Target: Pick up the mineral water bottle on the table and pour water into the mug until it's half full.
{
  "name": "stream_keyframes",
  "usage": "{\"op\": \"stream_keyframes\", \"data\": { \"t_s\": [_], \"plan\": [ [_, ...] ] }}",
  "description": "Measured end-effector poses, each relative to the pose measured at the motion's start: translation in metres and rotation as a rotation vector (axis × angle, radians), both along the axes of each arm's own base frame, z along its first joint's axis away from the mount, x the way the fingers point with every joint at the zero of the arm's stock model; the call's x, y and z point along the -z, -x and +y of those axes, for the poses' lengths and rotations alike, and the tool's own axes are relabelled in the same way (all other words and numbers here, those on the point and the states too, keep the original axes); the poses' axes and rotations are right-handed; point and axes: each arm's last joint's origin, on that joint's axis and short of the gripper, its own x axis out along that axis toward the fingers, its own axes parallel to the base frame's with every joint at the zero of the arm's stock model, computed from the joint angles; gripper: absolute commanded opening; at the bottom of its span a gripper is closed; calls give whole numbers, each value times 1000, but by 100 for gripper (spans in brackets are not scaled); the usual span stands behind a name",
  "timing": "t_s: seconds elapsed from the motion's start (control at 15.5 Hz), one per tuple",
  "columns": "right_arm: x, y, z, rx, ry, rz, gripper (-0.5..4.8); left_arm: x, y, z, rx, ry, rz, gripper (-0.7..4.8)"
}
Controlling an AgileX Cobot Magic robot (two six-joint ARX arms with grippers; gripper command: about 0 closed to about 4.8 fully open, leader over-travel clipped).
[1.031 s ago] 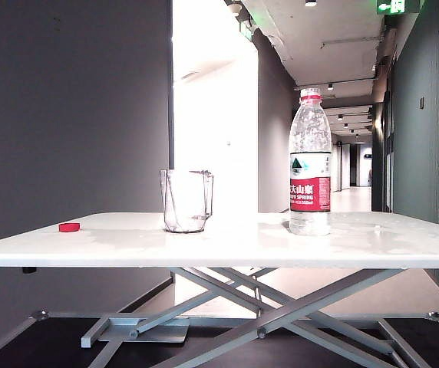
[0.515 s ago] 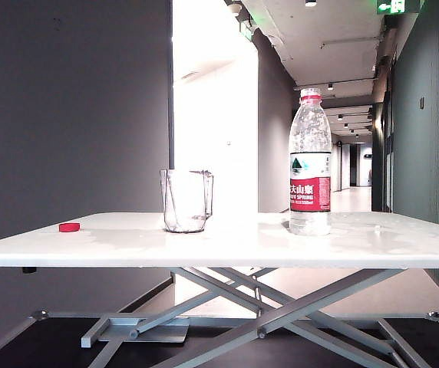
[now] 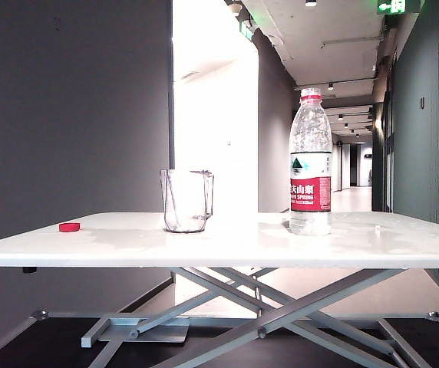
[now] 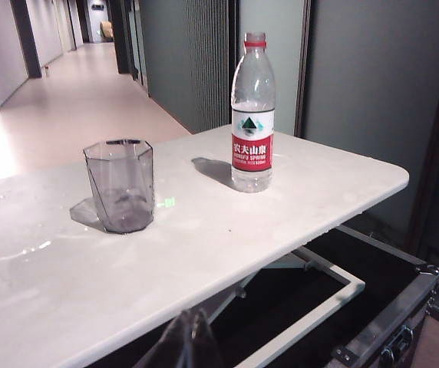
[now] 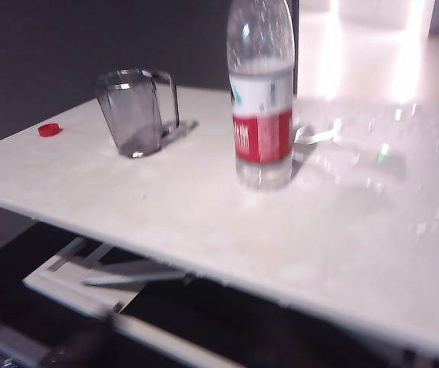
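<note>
1. The mineral water bottle (image 3: 310, 162) stands upright on the table (image 3: 227, 244), toward the right of the exterior view, cap already off. I judge the step in hand is the reach for it, so I would close on the label band, where the body is widest and stiffest.
2. The mug (image 3: 186, 200) sits apart to the bottle's left and looks empty. I would leave it where it is and bring the bottle over it.
3. The left gripper (image 4: 189, 345) is held higher than the table top, well short of both things; its dark fingers look pressed together.
4. The right gripper is not clearly seen in its wrist view, but its jaws are partly open and opening; it wants spreading wide before approach.
5. The red cap (image 3: 69, 227) lies far left, out of the way.
</note>
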Motion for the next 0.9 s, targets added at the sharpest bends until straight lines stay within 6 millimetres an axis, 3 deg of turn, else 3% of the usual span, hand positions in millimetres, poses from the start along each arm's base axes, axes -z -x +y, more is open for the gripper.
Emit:
{"op": "stream_keyframes", "data": {
  "t_s": [0.52,0.58,0.9],
  "plan": [
    [-17,1,6,-31,59,-207,351,0,0,0,0,0,1,-5],
    [-17,0,7,-17,67,-205,408,0,0,0,0,0,1,-5],
    [-18,-15,9,15,76,-196,456,0,0,0,0,0,1,-5]
  ]
}}
